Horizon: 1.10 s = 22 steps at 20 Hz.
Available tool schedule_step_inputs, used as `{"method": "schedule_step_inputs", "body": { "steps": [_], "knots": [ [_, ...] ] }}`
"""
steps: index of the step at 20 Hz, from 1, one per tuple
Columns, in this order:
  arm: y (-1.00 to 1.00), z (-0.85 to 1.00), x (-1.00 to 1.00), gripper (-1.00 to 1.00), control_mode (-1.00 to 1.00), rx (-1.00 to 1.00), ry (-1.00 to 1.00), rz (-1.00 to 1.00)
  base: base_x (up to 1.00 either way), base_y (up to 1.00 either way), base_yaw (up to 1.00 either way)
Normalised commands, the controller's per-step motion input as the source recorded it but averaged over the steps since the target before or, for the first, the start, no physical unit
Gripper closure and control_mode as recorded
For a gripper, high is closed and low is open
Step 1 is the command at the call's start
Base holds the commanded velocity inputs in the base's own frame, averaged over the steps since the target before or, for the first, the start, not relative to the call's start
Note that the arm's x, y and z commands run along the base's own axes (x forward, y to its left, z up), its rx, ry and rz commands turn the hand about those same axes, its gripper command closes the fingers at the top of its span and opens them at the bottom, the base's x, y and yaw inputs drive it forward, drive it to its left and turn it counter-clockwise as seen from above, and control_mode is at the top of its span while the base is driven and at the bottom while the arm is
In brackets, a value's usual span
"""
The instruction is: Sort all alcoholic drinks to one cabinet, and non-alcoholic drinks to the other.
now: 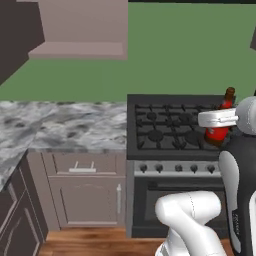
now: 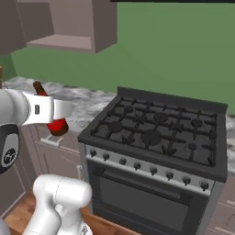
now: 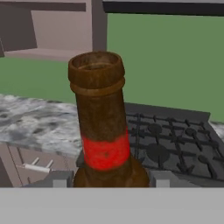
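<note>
No readable text, brand or nr. anywhere; the amber-brown bottle (image 3: 104, 131) has a plain red label w/o letters, stove knobs (image 2: 137, 165) w/o markings.

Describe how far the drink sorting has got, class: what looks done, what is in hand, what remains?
Nothing looks put away yet. In hand: the gripper is shut on the amber-brown bottle, held in the air near the stove. Left: carrying it into the open wall cabinet; the other drinks are out of view.

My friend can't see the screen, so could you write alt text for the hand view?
An amber-brown bottle with a red label rises close to the camera, held between the tool's two light grey tips. Behind it lie a black gas stove, a marbled grey counter, a green wall and an open upper cabinet.
</note>
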Motion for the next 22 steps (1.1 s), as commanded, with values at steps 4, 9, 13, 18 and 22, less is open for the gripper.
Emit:
{"method": "schedule_step_inputs", "body": {
  "steps": [4, 9, 13, 18, 22],
  "knots": [
    [0.00, 0.00, 0.00, 1.00, 1.00, 0.00, 0.00, 0.00, 0.45, 0.35, 0.00],
    [0.00, 0.00, 0.00, 1.00, 1.00, 0.00, 0.00, 0.00, 0.43, 0.33, 0.00],
    [0.00, 0.00, 0.00, 1.00, 1.00, 0.00, 0.00, 0.00, 0.42, 0.33, 0.00],
    [0.00, 0.00, 0.00, 1.00, 1.00, 0.00, 0.00, 0.00, 0.42, 0.33, 0.00],
    [0.00, 0.00, 0.00, 1.00, 1.00, 0.00, 0.00, 0.00, 0.42, 0.32, 0.00]
  ]
}}
